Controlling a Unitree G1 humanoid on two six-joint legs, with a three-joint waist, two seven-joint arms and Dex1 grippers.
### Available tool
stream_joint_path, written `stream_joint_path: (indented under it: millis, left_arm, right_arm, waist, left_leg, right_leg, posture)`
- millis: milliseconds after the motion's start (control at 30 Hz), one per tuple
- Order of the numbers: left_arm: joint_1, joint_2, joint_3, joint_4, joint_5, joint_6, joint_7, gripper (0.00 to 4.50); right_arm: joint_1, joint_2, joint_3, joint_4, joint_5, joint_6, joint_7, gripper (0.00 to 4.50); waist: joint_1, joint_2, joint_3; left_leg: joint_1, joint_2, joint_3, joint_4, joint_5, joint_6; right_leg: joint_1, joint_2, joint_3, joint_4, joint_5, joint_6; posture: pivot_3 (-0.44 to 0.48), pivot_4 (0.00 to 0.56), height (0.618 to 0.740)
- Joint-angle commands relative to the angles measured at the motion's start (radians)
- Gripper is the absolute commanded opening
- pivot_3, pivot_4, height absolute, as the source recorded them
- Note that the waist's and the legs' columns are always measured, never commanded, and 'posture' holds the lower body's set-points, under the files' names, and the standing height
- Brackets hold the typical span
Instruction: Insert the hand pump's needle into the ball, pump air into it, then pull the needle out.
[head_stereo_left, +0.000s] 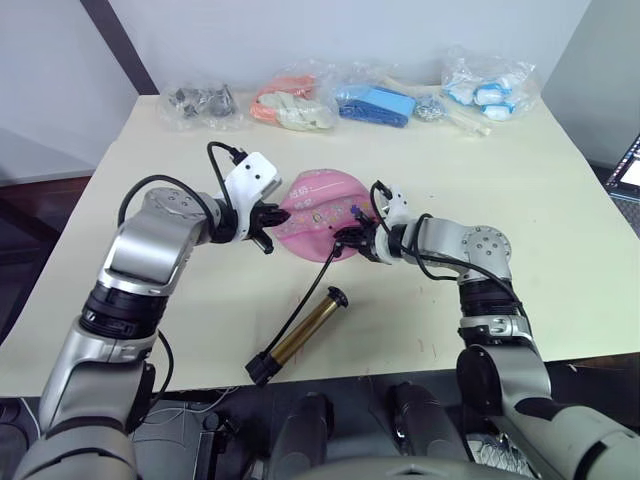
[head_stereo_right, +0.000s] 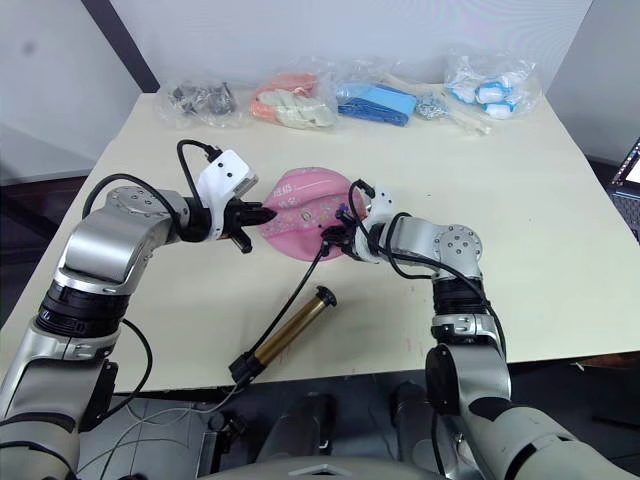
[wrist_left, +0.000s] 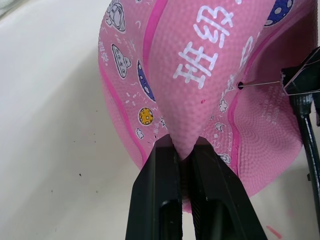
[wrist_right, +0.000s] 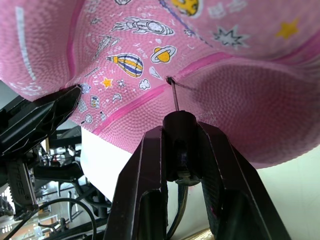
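Note:
The pink ball (head_stereo_left: 325, 220) lies sagging and deflated in the middle of the table. My left gripper (head_stereo_left: 268, 222) is shut on a fold of its left edge, seen pinched between the fingers (wrist_left: 165, 190). My right gripper (head_stereo_left: 352, 240) is shut on the needle's black fitting (wrist_right: 179, 135) at the ball's right side. The thin needle (wrist_right: 173, 95) has its tip in the ball's valve hole (wrist_left: 240, 85). The hand pump (head_stereo_left: 305, 330), brass barrel with black ends, lies on the table in front of the ball, its black hose (head_stereo_left: 300, 300) running up to the fitting.
Along the table's far edge lie several clear bags: dark parts (head_stereo_left: 200, 102), orange and white items (head_stereo_left: 290, 105), blue items (head_stereo_left: 375, 103), and white-and-blue items (head_stereo_left: 487, 90). The table's front edge runs just below the pump.

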Motion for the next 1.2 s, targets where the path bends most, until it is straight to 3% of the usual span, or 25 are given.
stream_joint_path:
  millis: [33, 733, 1200]
  left_arm:
    - [-0.007, 0.005, 0.045, -0.057, -0.021, -0.002, 0.007, 0.00]
    - [0.035, 0.031, 0.021, -0.120, -0.080, 0.050, -0.033, 0.00]
    - [0.049, 0.025, 0.035, -0.126, -0.113, 0.118, -0.039, 0.00]
  right_arm:
    - [-0.016, 0.011, -0.020, -0.019, -0.024, -0.010, -0.012, 0.34]
    - [-0.094, 0.146, -0.089, 0.045, -0.045, -0.150, -0.109, 0.34]
    - [-0.171, 0.079, 0.157, 0.082, -0.396, -0.125, 0.213, 0.34]
  waist:
    - [0.000, 0.000, 0.000]
    - [-0.004, 0.000, 0.000]
    - [-0.031, 0.000, -0.001]
  left_leg:
    - [0.000, 0.000, 0.000, 0.000, 0.000, 0.000]
    - [0.001, 0.001, 0.000, 0.000, 0.000, 0.000]
    - [0.003, 0.002, 0.000, 0.000, 0.000, 0.000]
  right_leg:
    - [0.000, 0.000, 0.000, 0.000, 0.000, 0.000]
    - [0.000, 0.001, 0.000, 0.001, 0.001, -0.002]
    - [0.000, 0.003, 0.000, 0.001, 0.002, -0.003]
  posture:
    - [0.000, 0.150, 0.740]
    - [0.000, 0.150, 0.740]
    - [0.000, 0.150, 0.740]
